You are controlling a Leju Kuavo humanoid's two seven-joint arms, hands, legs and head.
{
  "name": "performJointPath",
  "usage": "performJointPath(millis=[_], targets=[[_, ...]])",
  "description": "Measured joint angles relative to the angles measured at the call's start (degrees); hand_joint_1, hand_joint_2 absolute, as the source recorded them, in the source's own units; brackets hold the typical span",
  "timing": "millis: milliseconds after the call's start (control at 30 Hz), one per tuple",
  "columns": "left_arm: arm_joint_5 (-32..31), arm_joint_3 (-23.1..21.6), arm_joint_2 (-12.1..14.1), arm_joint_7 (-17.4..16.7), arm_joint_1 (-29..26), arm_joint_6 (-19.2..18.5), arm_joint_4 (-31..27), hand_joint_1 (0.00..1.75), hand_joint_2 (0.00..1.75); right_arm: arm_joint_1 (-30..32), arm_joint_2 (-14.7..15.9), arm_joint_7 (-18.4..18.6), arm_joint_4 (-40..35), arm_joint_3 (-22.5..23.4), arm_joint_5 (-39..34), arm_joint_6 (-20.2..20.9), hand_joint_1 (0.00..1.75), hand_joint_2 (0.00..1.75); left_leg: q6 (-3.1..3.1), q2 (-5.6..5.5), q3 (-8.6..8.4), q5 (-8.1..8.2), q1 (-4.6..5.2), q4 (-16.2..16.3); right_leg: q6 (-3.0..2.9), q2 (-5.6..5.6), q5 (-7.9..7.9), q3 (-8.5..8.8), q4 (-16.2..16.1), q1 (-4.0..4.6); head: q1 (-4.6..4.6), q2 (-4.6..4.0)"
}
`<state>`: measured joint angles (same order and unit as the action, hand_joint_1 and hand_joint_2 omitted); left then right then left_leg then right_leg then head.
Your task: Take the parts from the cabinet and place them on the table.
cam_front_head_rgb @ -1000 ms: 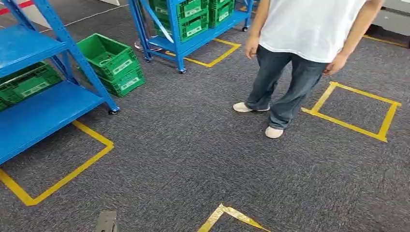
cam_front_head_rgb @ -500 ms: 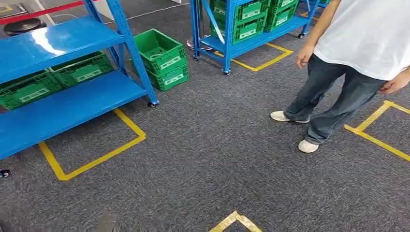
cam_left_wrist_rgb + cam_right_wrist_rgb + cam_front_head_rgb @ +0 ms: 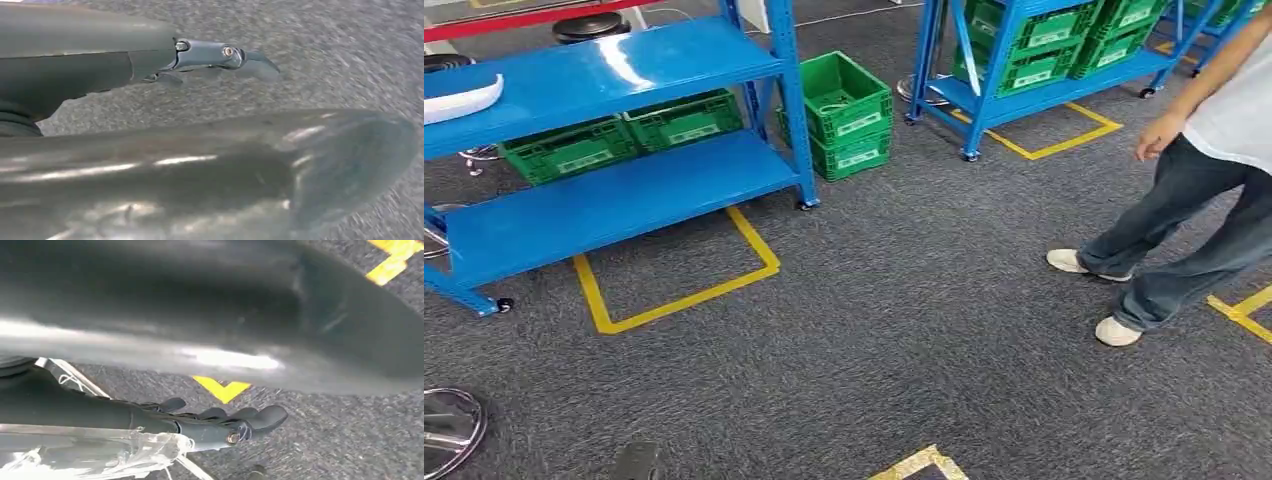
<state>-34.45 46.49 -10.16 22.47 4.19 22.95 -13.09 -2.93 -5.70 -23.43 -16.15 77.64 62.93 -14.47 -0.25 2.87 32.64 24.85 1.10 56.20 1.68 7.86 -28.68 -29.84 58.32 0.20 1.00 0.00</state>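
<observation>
A blue shelf cabinet (image 3: pixel 624 70) stands at the upper left of the head view. A curved white part (image 3: pixel 462 100) lies at the far left of its top shelf. Green crates (image 3: pixel 574 150) sit behind its lower shelf. My left hand (image 3: pixel 220 55) hangs over the grey carpet with its fingers stretched out and nothing in it. My right hand (image 3: pixel 225 422) hangs over the carpet too, fingers stretched out and holding nothing; crinkled clear plastic (image 3: pixel 125 450) shows beside its wrist.
Two stacked green crates (image 3: pixel 849 110) stand on the floor right of the cabinet. A second blue rack (image 3: pixel 1044 90) with crates is at the back. A person (image 3: pixel 1184 230) stands at the right. Yellow tape (image 3: pixel 674 290) marks the carpet. A chrome stool base (image 3: pixel 449 430) is at lower left.
The camera has turned left: the whole scene slid right, bringing the blue cabinet and its white part into view. The person now stands at the right edge.
</observation>
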Motion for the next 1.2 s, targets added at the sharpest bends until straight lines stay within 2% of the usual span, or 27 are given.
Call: performJointPath(millis=[67,100,167,200,233,300,333,367,400,500,533,567,600,667,700,733,767,800,833,867,900,1000,1033,1067,1100,1167,1200], targets=[[0.09,0.09,0.2,0.02,-0.09,0.0,0.0,0.0,0.0,0.04,-0.02,-0.13,0.0,-0.13,0.0,0.0,0.0,0.0,0.8,-1.16,-0.26,-0.45,-0.67,-0.21,0.74,-5.88,-2.06,-1.34,3.03,-0.36,-0.44,0.0],[0.07,0.09,0.2,0.05,0.07,-0.09,0.02,0.0,0.0,0.16,-0.04,-0.09,0.07,-0.13,0.0,0.0,0.0,0.0,0.93,-2.13,-0.19,-0.49,-0.76,-0.21,0.92,-7.2,-4.4,-3.4,7.46,-0.47,-0.63,0.0],[0.09,0.09,0.13,0.07,0.12,-0.13,0.02,0.0,0.0,0.42,-0.07,-0.09,0.09,-0.13,0.0,0.02,0.0,0.0,1.07,-3.78,-0.12,-0.48,-0.76,-0.19,1.21,-7.65,-8.08,-8.05,16.75,-0.49,-0.74,0.0],[0.09,0.11,0.2,0.07,0.0,-0.15,0.02,0.0,0.0,0.44,-0.07,-0.09,0.09,-0.11,0.0,0.02,0.0,0.0,1.06,-4.56,-0.16,-0.48,-0.76,-0.18,1.25,-7.66,-8.15,-9.34,18.7,-0.5,-0.7,0.0],[0.09,0.15,0.26,0.07,-0.12,-0.15,0.0,0.0,0.0,0.45,-0.07,-0.09,0.09,-0.11,-0.02,0.02,0.0,0.0,1.04,-5.45,-0.24,-0.49,-0.83,-0.16,1.24,-7.67,-6.65,-9.22,17.68,-0.53,-0.72,0.0],[0.09,0.2,0.22,0.07,-0.15,-0.2,0.02,0.0,0.0,0.43,-0.07,-0.09,0.09,-0.13,-0.02,0.02,0.0,0.0,0.72,-7.3,-0.43,-0.46,-1.12,-0.02,1.29,-8.37,-0.96,-5.33,8.57,-0.84,-0.72,0.0],[0.09,0.2,0.22,0.07,-0.11,-0.22,0.0,0.0,0.0,0.39,-0.07,-0.09,0.09,-0.13,-0.02,0.02,0.0,0.0,0.33,-8.14,-0.43,-0.33,-1.29,0.24,1.56,-10.31,1.54,-2.84,3.16,-1.25,-0.76,0.0],[0.09,0.2,0.33,0.07,-0.09,-0.22,0.0,0.0,0.0,0.36,-0.19,-0.09,0.19,-0.13,-0.02,0.02,0.0,0.0,-0.18,-8.78,-0.16,-0.22,-0.99,0.55,2.0,-14.0,0.62,-1.91,1.25,-1.74,-0.85,0.0],[0.09,0.22,0.39,0.09,-0.01,-0.24,0.02,0.0,0.0,0.34,-0.35,-0.11,0.33,-0.15,-0.02,0.02,0.0,0.0,-0.47,-9.38,0.25,-0.21,-1.07,0.98,1.31,-13.46,0.7,-2.02,0.85,-1.72,-0.81,0.0],[0.09,0.37,0.48,0.09,-0.37,-0.24,0.02,0.0,0.0,0.24,-0.35,-0.04,0.35,-0.18,-0.02,0.02,0.0,0.0,-1.58,-11.06,0.77,-1.04,-1.45,0.34,0.26,-11.65,1.12,-1.69,1.04,-1.27,-0.77,0.0],[0.09,0.42,0.66,0.09,-0.43,-0.26,0.02,0.0,0.0,0.25,-0.37,-0.02,0.39,-0.2,0.02,0.0,0.0,0.0,-1.71,-10.77,0.85,-0.72,-1.5,0.51,-0.16,-10.67,1.33,-1.6,0.75,-1.68,-0.87,0.0],[0.09,0.44,0.57,0.09,-0.43,-0.39,0.02,0.0,0.0,0.2,-0.35,-0.02,0.39,-0.2,0.09,-0.11,0.0,0.0,-1.95,-7.6,1.47,0.42,-1.03,1.89,-0.59,-10.16,1.28,-1.54,0.67,-1.58,-0.38,0.0],[0.02,0.46,0.57,0.09,-0.21,-0.7,0.02,0.0,0.0,0.28,-0.35,-0.02,0.39,-0.2,0.22,-0.11,0.0,0.0,-2.26,-5.24,3.52,2.82,-1.05,5.84,-0.89,-9.22,1.24,-1.6,0.67,-1.43,0.04,0.0],[-0.44,0.46,0.55,0.24,0.05,-0.85,0.02,0.0,0.0,0.54,-0.35,0.11,0.39,-0.22,0.44,-0.11,0.0,0.0,-2.54,-3.59,8.55,7.19,-1.15,16.04,-1.1,-7.1,1.09,-1.7,0.68,-1.19,0.0,0.0],[-0.5,0.46,0.46,0.26,0.0,-0.87,0.02,0.0,0.0,0.59,-0.35,0.22,0.42,-0.22,0.55,-0.11,0.0,0.0,-2.59,-3.49,9.99,7.78,-1.16,18.96,-1.16,-6.22,1.05,-1.7,0.68,-1.16,0.04,0.0],[-0.52,0.46,0.46,0.26,-0.13,-1.03,0.02,0.0,0.0,0.54,-0.35,0.22,0.42,-0.22,0.7,-0.13,0.0,0.0,-2.57,-3.48,9.92,6.9,-1.16,18.89,-1.18,-5.41,1.0,-1.65,0.68,-1.14,0.0,0.0],[-0.5,0.48,0.48,0.26,-0.2,-1.22,0.02,0.0,0.0,0.44,-0.35,0.24,0.42,-0.28,0.81,-0.15,0.0,0.0,-2.46,-3.41,8.64,5.0,-1.16,16.46,-1.18,-4.71,0.96,-1.59,0.68,-1.12,0.07,0.0],[-0.52,0.5,0.5,0.24,-0.19,-1.4,0.02,0.0,0.0,0.28,-0.35,0.33,0.42,-0.33,0.9,-0.2,0.0,0.0,-2.22,-2.99,5.94,2.29,-1.12,11.45,-1.11,-3.98,0.88,-1.42,0.68,-1.09,0.02,0.0],[-0.55,0.5,0.61,0.24,-0.09,-1.49,0.02,0.0,0.0,0.17,-0.35,0.41,0.42,-0.37,1.03,-0.22,0.0,0.0,-1.92,-1.66,3.05,0.13,-0.99,6.34,-0.93,-3.38,0.76,-1.2,0.67,-1.07,0.04,0.0],[-0.59,0.52,0.63,0.24,0.06,-1.66,0.02,0.0,0.0,0.1,-0.35,0.41,0.42,-0.46,1.18,-0.22,0.0,0.0,-1.42,2.28,0.59,-0.68,-0.6,2.24,-0.69,-2.88,0.6,-0.94,0.68,-0.82,0.07,0.0],[-0.59,0.52,0.63,0.18,0.44,-1.77,0.0,0.0,0.0,0.2,-0.35,0.39,0.42,-0.53,1.22,-0.22,0.0,0.0,-1.15,3.2,0.19,0.04,-0.13,0.71,-0.25,-2.27,0.17,-0.98,0.95,-0.36,0.22,0.0],[-0.44,0.57,0.79,0.2,0.4,-1.88,0.0,0.0,0.0,-0.06,-0.35,0.28,0.42,-0.83,1.2,-0.2,0.0,0.0,-0.39,0.55,0.77,-0.18,-0.17,0.77,0.44,0.0,0.22,-0.06,0.12,-0.28,-0.17,0.0],[-0.41,0.59,0.81,0.18,0.29,-1.92,0.0,0.0,0.0,-0.12,-0.35,0.28,0.42,-0.96,1.2,-0.2,0.0,0.0,0.14,-0.26,0.36,-0.61,-0.73,0.25,1.0,-0.69,-0.13,-0.14,0.29,-0.52,-0.06,0.0],[-0.37,0.61,0.79,0.26,0.17,-2.08,0.02,0.0,0.0,-0.23,-0.35,0.26,0.42,-1.05,1.2,-0.2,0.0,0.0,0.33,-0.79,0.33,-0.68,-0.88,0.23,1.27,-4.14,-1.01,-0.54,1.38,-0.63,-0.48,0.0],[-0.35,0.63,0.76,0.35,0.28,-2.23,0.02,0.0,0.0,-0.15,-0.35,0.28,0.44,-1.07,1.18,-0.24,0.0,0.0,0.67,-1.46,0.41,-0.76,-0.98,0.23,1.37,-6.37,-3.09,-2.0,4.72,-0.72,-0.61,0.0],[-0.39,0.63,0.59,0.46,0.42,-2.34,0.02,0.0,0.0,0.18,-0.39,0.48,0.5,-1.09,1.18,-0.35,0.0,0.0,0.89,-3.19,0.56,-0.77,-0.98,0.25,1.63,-7.58,-7.21,-6.56,14.14,-0.74,-0.85,0.0],[-0.39,0.63,0.59,0.46,0.34,-2.36,0.02,0.0,0.0,0.28,-0.4,0.59,0.5,-1.07,1.18,-0.35,0.0,0.0,0.9,-4.16,0.55,-0.78,-0.96,0.26,1.66,-7.68,-8.16,-8.65,17.86,-0.71,-0.81,0.0]])
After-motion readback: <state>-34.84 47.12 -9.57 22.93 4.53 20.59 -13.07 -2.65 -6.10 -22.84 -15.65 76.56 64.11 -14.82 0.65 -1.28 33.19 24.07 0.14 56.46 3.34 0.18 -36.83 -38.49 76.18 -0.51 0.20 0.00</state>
